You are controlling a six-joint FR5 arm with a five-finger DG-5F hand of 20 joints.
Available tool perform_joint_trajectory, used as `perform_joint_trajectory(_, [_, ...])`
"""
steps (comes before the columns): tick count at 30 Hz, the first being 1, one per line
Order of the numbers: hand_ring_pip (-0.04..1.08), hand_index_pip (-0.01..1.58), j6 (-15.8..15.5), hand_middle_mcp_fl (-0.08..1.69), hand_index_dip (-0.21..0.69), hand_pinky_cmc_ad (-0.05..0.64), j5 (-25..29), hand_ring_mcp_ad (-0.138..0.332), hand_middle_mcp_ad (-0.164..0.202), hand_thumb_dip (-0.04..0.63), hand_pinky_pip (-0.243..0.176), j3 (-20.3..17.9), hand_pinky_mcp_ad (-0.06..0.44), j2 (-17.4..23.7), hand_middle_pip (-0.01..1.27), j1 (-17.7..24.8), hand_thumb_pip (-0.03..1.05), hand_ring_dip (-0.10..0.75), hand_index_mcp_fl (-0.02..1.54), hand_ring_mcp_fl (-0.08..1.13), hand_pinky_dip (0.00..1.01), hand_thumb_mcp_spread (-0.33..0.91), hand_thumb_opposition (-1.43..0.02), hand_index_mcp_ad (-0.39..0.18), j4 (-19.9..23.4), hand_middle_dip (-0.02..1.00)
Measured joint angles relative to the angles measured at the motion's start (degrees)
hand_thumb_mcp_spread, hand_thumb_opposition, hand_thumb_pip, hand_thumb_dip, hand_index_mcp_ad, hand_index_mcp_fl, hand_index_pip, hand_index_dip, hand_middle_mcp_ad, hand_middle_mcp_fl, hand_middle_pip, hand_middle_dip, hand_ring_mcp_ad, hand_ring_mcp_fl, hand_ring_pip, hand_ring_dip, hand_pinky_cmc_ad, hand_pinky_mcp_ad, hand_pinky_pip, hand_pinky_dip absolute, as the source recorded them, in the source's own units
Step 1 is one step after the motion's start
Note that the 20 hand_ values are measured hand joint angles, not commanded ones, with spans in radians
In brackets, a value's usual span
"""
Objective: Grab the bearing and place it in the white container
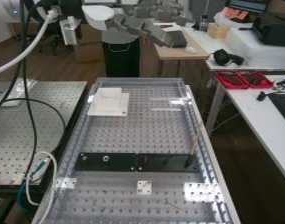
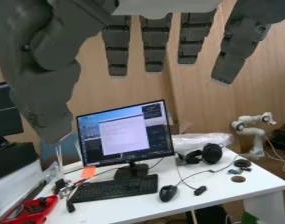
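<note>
High above the bench [image 1: 139, 142], the fingers [image 1: 159, 34] extend almost level; straight and spread wide.

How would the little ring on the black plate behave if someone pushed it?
The ring has a metallic shine, so it is probably stiff and perhaps slippery. It appears to lie flat on the black plate, so, if loose, it would likely slide rather than tip. Its round outline suggests it might roll if stood on edge.
</note>
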Motion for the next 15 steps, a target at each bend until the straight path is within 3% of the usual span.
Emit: perform_joint_trajectory(15, [0.09, 0.1, -0.59, 0.07, 0.264, 0.415, -1.38, 0.145, 0.07, 0.222, -0.098, 0.25, 0.312, -0.01, 0.12, -0.87, 0.6, 0.147, 0.2, 0.01, 0.5, 0.27, -0.75, -0.113, -0.35, 0.24])
